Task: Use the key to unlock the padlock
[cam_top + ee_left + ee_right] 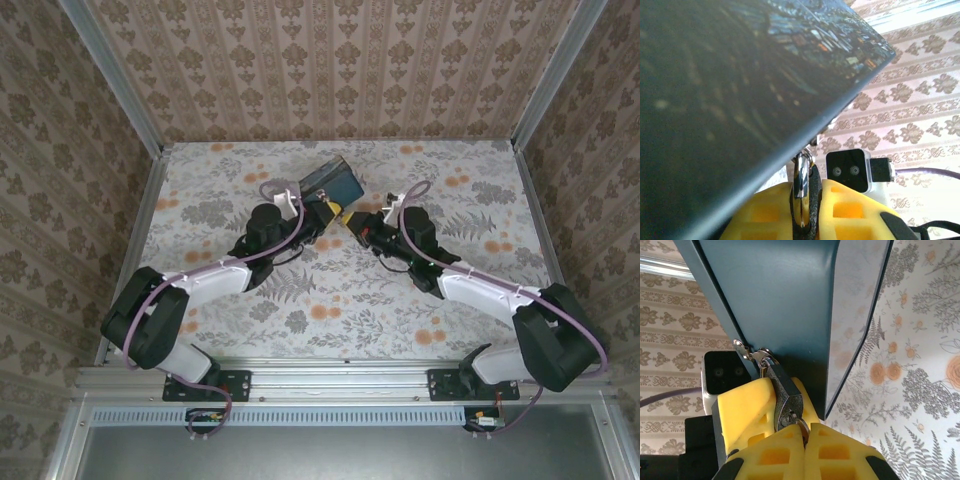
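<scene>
A dark metal padlock [784,392] hangs by its shackle from the hasp [751,354] of a dark teal box [790,295]. My left gripper [807,192] is shut on the padlock [815,200], its yellow fingers [742,410] on either side of the body. The key [801,424] sits in the keyhole at the padlock's bottom end. My right gripper [805,440] is shut on the key's head. In the top view the two grippers [322,215] [360,228] meet tip to tip just in front of the box [330,180], with the padlock [338,212] between them.
The box stands tilted at the back middle of the floral table [350,300]. Metal rails [135,250] run along the table's left and right sides. The right wrist camera [850,170] faces my left wrist at close range.
</scene>
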{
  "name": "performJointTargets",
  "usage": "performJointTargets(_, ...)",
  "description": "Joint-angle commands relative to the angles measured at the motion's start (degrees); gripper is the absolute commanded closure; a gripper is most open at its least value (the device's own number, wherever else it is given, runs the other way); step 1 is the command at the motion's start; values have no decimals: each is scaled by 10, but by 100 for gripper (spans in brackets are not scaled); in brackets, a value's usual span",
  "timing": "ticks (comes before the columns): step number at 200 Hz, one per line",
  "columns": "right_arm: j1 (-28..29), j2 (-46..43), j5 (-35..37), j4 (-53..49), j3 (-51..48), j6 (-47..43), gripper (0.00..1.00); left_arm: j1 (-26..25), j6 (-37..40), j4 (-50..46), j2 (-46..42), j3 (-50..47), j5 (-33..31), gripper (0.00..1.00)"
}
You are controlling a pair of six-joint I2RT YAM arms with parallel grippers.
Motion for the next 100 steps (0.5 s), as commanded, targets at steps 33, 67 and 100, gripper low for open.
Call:
performJointTargets(33,10,-44,-45,8,24,-61,74,-5,-8,32,-19,-28,72,100)
performJointTargets(67,-23,-112,-39,-94,-18,-103,66,13,24,-33,-67,-33,62,100)
performJointTargets(100,-43,-153,-51,-135,-44,-131,66,22,32,-57,-93,-38,64,100)
